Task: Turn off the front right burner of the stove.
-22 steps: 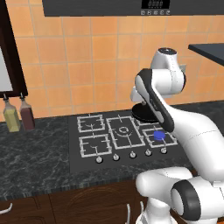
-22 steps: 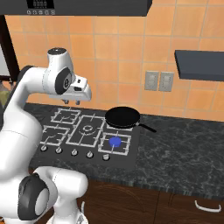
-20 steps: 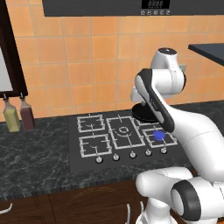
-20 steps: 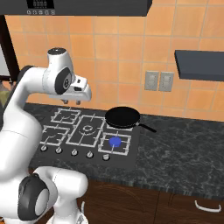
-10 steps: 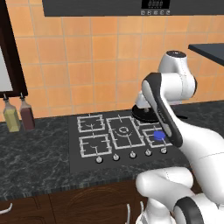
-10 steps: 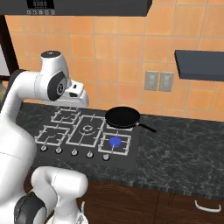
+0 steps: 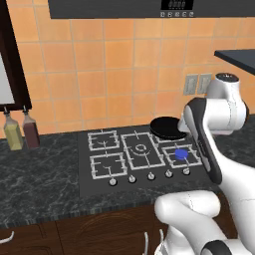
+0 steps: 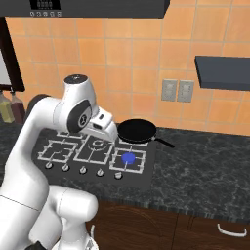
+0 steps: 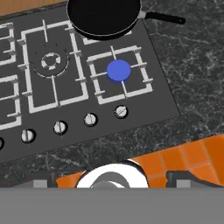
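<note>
The stove (image 7: 89,174) is a black glass cooktop with grey grates, set in the dark stone counter. Its front right burner (image 7: 181,154) (image 8: 128,158) (image 9: 119,71) shows a blue flame disc inside a small square grate. A row of silver knobs runs along the stove's front edge, and the rightmost knob (image 9: 121,112) (image 8: 117,175) (image 7: 186,171) sits just in front of that burner. My gripper (image 9: 114,180) hangs open above the stove, well clear of the knobs, with nothing between its fingers. In the right base view the white hand (image 8: 103,125) hovers over the middle grate.
A black frying pan (image 9: 105,15) (image 8: 137,131) (image 7: 167,127) rests on the back right burner, handle pointing right. Two bottles (image 7: 21,133) stand at the counter's far left. Wall outlets (image 8: 177,90) and a dark shelf (image 8: 222,73) are on the right.
The arm has swung to the right and lowered, bringing the hand down toward the stove. The stove, pan and blue flame disc are unchanged.
</note>
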{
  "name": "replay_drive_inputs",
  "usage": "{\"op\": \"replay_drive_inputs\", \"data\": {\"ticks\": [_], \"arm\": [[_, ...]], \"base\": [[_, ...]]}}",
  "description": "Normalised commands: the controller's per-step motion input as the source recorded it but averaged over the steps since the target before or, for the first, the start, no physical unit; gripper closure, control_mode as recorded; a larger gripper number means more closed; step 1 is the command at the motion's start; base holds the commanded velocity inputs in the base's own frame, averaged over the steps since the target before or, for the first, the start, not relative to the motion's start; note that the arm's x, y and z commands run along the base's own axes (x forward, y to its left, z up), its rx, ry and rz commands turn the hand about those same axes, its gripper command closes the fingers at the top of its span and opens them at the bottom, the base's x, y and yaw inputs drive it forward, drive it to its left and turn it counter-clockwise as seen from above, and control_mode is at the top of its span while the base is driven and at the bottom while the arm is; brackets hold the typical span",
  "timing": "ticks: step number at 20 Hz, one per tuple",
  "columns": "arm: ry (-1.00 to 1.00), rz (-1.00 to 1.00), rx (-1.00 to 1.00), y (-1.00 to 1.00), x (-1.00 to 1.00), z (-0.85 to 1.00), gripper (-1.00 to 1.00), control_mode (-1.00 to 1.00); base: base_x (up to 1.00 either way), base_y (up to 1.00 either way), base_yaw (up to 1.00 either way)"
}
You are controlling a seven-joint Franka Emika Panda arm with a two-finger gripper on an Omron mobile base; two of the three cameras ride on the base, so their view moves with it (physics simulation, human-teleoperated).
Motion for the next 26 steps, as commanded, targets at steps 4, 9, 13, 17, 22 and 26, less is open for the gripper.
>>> {"op": "replay_drive_inputs", "data": {"ticks": [4,9,13,17,22,26], "arm": [[0.01,-0.20,0.05,-0.63,0.00,-0.45,-1.00,-1.00],[0.16,-0.08,0.06,-0.07,0.01,-0.62,-1.00,-1.00],[0.20,-0.06,0.06,0.00,0.12,-0.63,-1.00,-1.00],[0.21,-0.04,0.05,0.00,0.37,-0.52,-1.00,-1.00],[0.06,-0.04,0.00,0.00,0.41,-0.45,-1.00,-1.00],[-0.04,-0.06,0.00,0.00,0.14,-0.44,-1.00,-1.00]], "base": [[0.00,0.00,0.00],[0.00,0.00,0.00],[0.00,0.00,0.00],[0.00,0.00,0.00],[0.00,0.00,0.00],[0.00,0.00,0.00]]}}
